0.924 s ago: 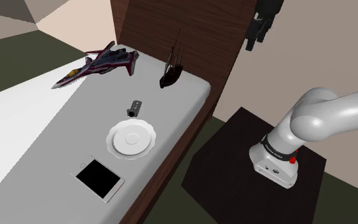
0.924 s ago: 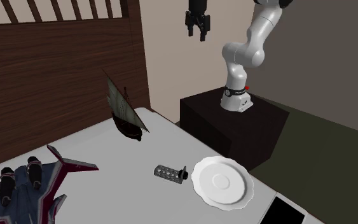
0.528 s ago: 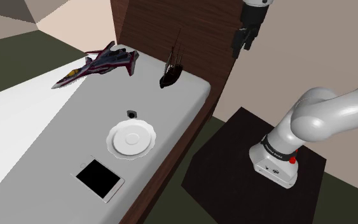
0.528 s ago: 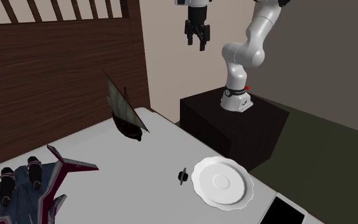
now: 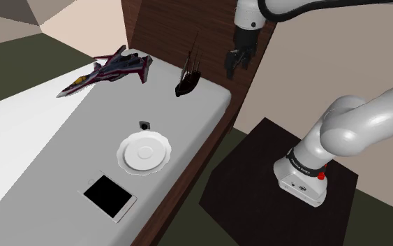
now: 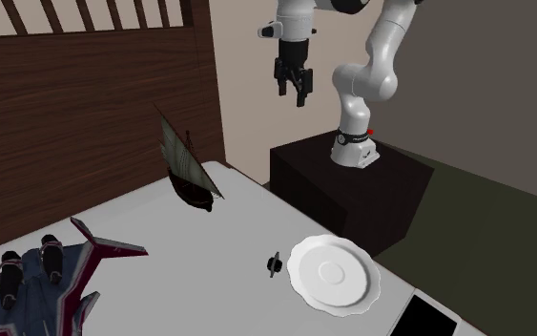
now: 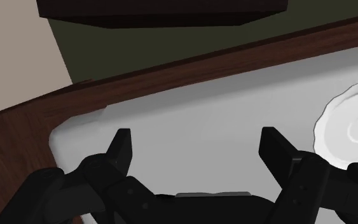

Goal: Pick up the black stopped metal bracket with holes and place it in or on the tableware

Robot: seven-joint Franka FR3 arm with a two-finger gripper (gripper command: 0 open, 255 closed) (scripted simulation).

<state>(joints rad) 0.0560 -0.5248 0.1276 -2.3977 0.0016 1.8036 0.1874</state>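
Observation:
A small black stub of the bracket [image 5: 144,125] rests on the grey surface, just beyond the white plate [image 5: 128,148] and close to its rim. In the second exterior view the bracket [image 6: 275,262] lies just left of the plate [image 6: 331,274]. My gripper [image 5: 234,64] hangs high in the air near the surface's corner by the brown headboard, far above the bracket. It also appears in the second exterior view [image 6: 293,86], fingers pointing down. In the wrist view my gripper [image 7: 196,149] is open with nothing between its fingers, and the plate [image 7: 352,127] lies off to one side.
A toy jet [image 5: 111,70] and a dark model ship [image 5: 189,73] stand at the back of the surface. A tablet with a black screen [image 5: 109,196] lies near the front, past the plate. The brown headboard [image 6: 85,105] rises behind. My dark stand [image 5: 257,189] sits beside the surface.
The gripper has come down and towards the shoulder view's left, nearer the surface. The bracket showed as a long holed strip 0.9 s ago; since then only a small black stub shows.

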